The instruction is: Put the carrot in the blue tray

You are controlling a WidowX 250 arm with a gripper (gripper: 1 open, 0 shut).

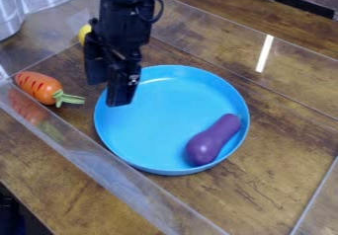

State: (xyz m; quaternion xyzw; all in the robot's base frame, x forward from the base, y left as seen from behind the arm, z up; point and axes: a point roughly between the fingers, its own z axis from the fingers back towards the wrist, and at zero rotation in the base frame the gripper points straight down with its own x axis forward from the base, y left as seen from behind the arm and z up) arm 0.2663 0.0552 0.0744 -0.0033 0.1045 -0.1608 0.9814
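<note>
From my screen I see the black pincer [109,81] pointing steeply down, its two fingers spread wide with nothing between them, hanging over the left rim of the blue tray [158,160]. One finger [95,65] sits outside the rim on the carrot side, the other [122,85] shows against the blue floor just inside. The carrot [40,87] lies on the wooden bench [278,190] to the left of the tray, orange body toward the left edge of the view and its green top pointing toward the tray; it is near the pincer but apart from it, and it is outside the tray. Inside the tray, toward its right side, a purple eggplant [214,139] lies slanted with one end near the rim. A yellow lemon [85,35] is partly hidden behind the arm at the back. I can make out a clear sheet or wall running along the bench in front of the carrot, its edge catching the light
</note>
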